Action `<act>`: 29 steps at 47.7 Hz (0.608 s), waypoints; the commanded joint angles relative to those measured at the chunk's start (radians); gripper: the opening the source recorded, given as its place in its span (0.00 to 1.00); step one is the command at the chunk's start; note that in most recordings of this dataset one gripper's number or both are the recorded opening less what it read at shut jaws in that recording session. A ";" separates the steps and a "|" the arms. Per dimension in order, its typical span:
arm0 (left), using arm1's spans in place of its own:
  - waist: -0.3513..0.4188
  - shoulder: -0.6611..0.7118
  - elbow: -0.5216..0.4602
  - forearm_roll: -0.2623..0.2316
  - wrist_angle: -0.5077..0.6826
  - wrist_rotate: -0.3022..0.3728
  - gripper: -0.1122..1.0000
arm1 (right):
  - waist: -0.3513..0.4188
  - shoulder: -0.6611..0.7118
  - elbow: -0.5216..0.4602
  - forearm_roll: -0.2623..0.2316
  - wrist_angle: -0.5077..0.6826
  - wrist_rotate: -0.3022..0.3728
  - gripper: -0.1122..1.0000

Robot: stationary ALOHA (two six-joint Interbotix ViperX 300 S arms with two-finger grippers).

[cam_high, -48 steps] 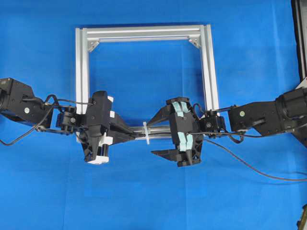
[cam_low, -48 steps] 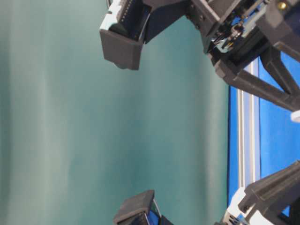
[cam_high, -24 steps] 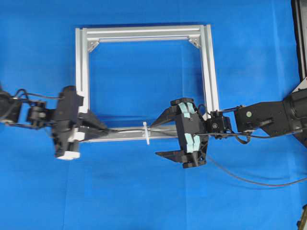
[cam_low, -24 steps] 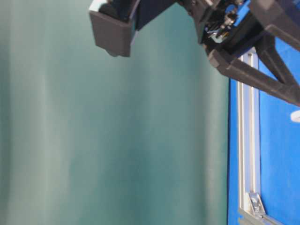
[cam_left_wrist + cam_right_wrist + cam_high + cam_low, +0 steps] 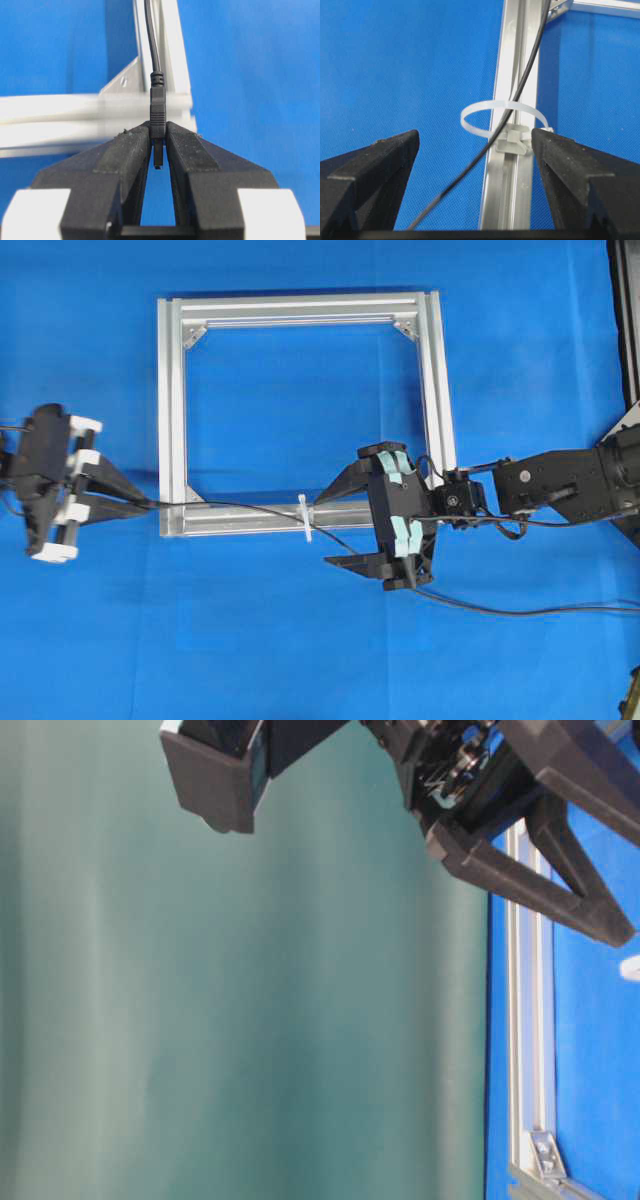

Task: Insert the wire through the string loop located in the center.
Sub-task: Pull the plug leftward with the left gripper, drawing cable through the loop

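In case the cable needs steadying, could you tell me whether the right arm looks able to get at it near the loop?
Probably yes. The right gripper stands open with the cable running between its fingers, just short of the white loop. Nothing sits in between; the left gripper holds the plug end far off.

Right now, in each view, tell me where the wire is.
Overhead: the wire runs from the left gripper along the frame's bottom rail, through the loop, then off right.
Table-level: not in it.
Left wrist: upper centre, its plug pinched between the fingers.
Right wrist: centre, a diagonal line through the loop.
Shared landmark: the frame.
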 commanded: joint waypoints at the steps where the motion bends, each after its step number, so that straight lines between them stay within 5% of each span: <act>1: -0.003 -0.055 0.025 0.002 -0.002 -0.002 0.17 | 0.003 -0.026 -0.018 0.003 -0.005 0.002 0.81; 29: -0.003 -0.072 0.017 0.008 0.043 0.020 0.17 | 0.015 -0.028 -0.017 0.002 -0.005 0.000 0.80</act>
